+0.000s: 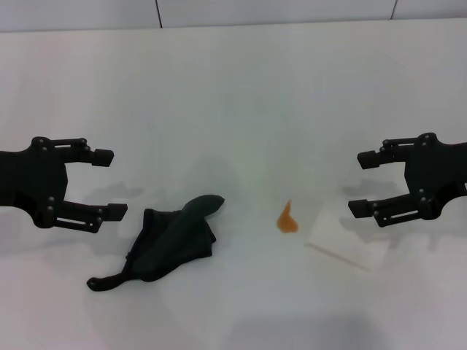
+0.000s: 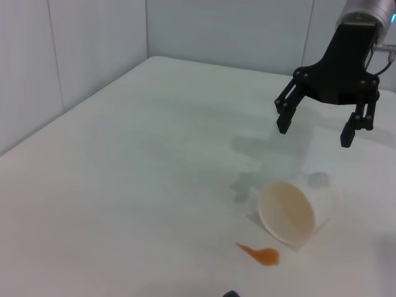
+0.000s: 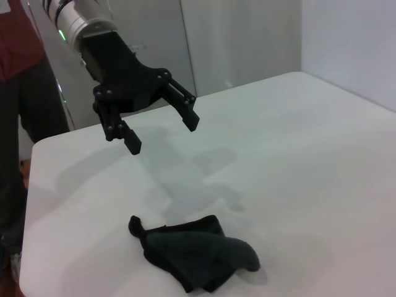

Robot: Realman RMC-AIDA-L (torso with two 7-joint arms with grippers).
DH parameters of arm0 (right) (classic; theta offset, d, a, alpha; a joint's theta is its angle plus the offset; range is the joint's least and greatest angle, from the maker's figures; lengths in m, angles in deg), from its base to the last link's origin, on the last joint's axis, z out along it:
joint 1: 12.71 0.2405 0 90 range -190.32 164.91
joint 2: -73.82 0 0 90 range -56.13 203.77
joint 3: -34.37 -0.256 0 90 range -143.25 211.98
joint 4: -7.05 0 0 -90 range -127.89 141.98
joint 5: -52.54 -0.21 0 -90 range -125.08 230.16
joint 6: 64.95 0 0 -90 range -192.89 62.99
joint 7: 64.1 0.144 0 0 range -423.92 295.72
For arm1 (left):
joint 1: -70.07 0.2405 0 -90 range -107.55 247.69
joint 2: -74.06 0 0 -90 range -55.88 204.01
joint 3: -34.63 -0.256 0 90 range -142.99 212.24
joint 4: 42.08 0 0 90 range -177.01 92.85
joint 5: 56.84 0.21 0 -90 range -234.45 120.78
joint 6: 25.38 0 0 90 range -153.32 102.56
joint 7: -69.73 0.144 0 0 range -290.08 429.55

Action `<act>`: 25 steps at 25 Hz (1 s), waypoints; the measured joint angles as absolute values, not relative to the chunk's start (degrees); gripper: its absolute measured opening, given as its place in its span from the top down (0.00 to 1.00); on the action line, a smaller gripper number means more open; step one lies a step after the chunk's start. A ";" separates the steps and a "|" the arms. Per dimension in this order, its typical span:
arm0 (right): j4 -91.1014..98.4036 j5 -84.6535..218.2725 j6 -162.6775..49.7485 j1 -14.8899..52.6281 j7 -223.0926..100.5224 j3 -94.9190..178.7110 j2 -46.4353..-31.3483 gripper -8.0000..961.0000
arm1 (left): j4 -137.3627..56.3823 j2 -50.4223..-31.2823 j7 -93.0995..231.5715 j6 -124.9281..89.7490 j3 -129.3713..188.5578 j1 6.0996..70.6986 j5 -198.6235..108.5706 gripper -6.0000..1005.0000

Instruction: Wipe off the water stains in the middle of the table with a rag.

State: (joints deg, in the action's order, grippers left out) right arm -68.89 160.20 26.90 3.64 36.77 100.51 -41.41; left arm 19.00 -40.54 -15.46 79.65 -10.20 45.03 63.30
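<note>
The orange-amber water stain [image 1: 287, 219] lies on the white table [image 1: 241, 95], near its middle; it also shows in the left wrist view [image 2: 262, 254]. The dark green-black rag [image 1: 173, 240] lies crumpled to the stain's left, its thin tail toward the front; it also shows in the right wrist view [image 3: 198, 250]. My left gripper [image 1: 109, 184] is open and empty, above the table left of the rag; it also shows in the right wrist view [image 3: 162, 128]. My right gripper [image 1: 360, 184] is open and empty, right of the stain; it also shows in the left wrist view [image 2: 315, 126].
A translucent whitish plastic cup [image 1: 341, 235] lies on its side just right of the stain, below my right gripper; its mouth shows in the left wrist view [image 2: 287, 213]. A person [image 3: 15, 124] stands beyond the table's edge in the right wrist view.
</note>
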 joint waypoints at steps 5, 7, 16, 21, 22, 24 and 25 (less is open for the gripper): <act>-68.90 160.21 26.89 3.64 37.04 101.12 -41.40 0.14 | 19.00 -40.54 -15.44 79.65 -10.20 45.02 63.30 0.11; -69.13 160.38 26.91 3.64 37.89 101.23 -41.41 0.14 | 19.00 -40.54 -15.43 79.65 -10.20 45.02 63.30 0.11; -72.68 166.21 26.58 4.16 44.71 103.84 -41.40 0.15 | 19.03 -40.54 -15.34 79.72 -10.31 44.70 63.30 0.11; -78.55 172.17 26.41 4.38 50.95 106.32 -41.40 0.15 | 19.06 -40.48 -15.34 79.74 -10.37 44.57 63.30 0.11; -79.62 173.19 26.41 4.47 52.26 106.73 -41.40 0.15 | 19.07 -40.47 -15.32 79.74 -10.37 44.55 63.30 0.11; -80.89 174.61 26.60 4.74 54.01 107.54 -41.40 0.15 | 19.08 -40.46 -15.19 79.74 -10.38 44.50 63.30 0.11; -81.43 175.47 26.78 4.93 55.08 108.18 -41.40 0.15 | 19.09 -40.46 -15.16 79.74 -10.37 44.51 63.30 0.11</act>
State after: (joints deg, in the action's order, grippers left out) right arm -81.43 175.47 26.78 4.93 55.08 108.18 -41.40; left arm 19.09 -40.46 -15.16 79.74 -10.37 44.51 63.30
